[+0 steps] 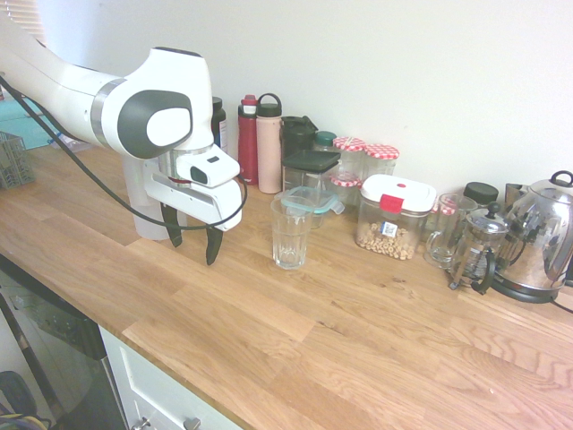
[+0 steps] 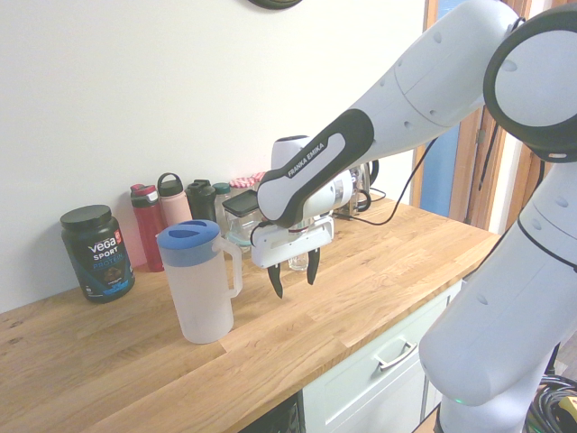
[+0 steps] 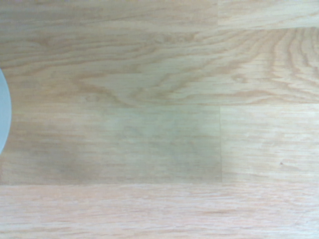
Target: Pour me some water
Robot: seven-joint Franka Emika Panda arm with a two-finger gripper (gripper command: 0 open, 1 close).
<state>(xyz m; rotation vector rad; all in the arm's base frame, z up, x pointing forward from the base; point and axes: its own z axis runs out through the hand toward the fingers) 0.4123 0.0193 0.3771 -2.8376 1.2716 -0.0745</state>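
Note:
A translucent white water pitcher with a blue lid stands upright on the wooden counter. In the first exterior view the pitcher is mostly behind the arm. An empty clear drinking glass stands upright a little further along the counter. My gripper hangs open just above the wood between the two, fingers pointing down, touching neither and holding nothing. From the other side the gripper sits right of the pitcher's handle and hides most of the glass. The wrist view shows bare wood and a pale rim at one edge.
Along the wall stand water bottles, lidded jars, a clear food box, a glass mug, a French press and a steel kettle. A black protein tub stands behind the pitcher. The counter's front edge is close.

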